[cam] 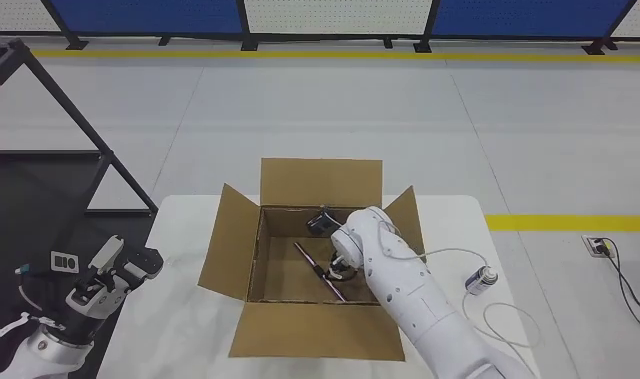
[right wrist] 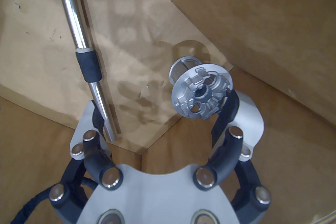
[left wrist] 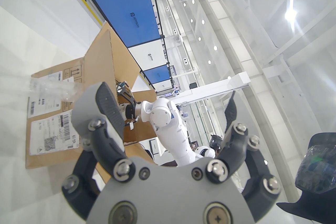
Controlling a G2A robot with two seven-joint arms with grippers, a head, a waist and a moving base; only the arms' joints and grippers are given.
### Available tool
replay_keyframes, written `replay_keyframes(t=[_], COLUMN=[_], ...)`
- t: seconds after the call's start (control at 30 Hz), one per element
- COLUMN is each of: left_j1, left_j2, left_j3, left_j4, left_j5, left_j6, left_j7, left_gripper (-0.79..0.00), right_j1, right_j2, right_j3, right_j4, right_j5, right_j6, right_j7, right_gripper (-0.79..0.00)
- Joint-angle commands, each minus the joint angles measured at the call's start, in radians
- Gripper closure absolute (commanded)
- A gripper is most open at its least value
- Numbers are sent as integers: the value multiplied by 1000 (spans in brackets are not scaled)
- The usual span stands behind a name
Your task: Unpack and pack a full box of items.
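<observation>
Cardboard comes first in the top view: a brown cardboard box (cam: 320, 182) stands with its flaps open on the white table (cam: 180, 319). An arm reaches down into it, a shiny steel rod with a black band (cam: 318, 267) lies slantwise on its floor, and a small silvery can (cam: 483, 279) lies on the table outside, well apart. In the left wrist view the left end effector (left wrist: 168, 97) is spread wide and empty, away from the box and facing its labelled outer wall. In the right wrist view the right end effector (right wrist: 162, 117) is also wide and grips nothing. A grey cast-metal flanged hub (right wrist: 202, 93) rests on the box floor near a wall, right at one pad, while the rod passes close by the other finger. Closing now could catch only the flange edge, so the hub slips, or pinch the rod along with it. The wrist view settles the hub's place, which the arm covers from above; the top view gives the can and the box's place on the table.
</observation>
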Motion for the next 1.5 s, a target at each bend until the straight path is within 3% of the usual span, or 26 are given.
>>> replay_keyframes(t=[0.0,0.3,0.4,0.83,1.4,1.47], left_j1=[0,0,0,0,0,0], left_j2=[0,0,0,0,0,0], left_j3=[0,0,0,0,0,0], left_j4=[0,0,0,0,0,0], left_j5=[0,0,0,0,0,0], left_j6=[0,0,0,0,0,0], left_j7=[0,0,0,0,0,0], left_gripper=[-785,-785,-785,-785,-785,-785], right_j1=[6,13,9,-47,1,8], right_j2=[-3,-2,5,36,12,6], right_j3=[0,5,17,58,36,28], right_j4=[13,18,0,-118,24,41], right_j5=[19,78,88,53,89,90], right_j6=[-33,-226,-247,-146,-71,-58], right_j7=[-5,-32,-47,-75,-112,-120], right_gripper=[-785,-785,-785,-785,-785,-686])
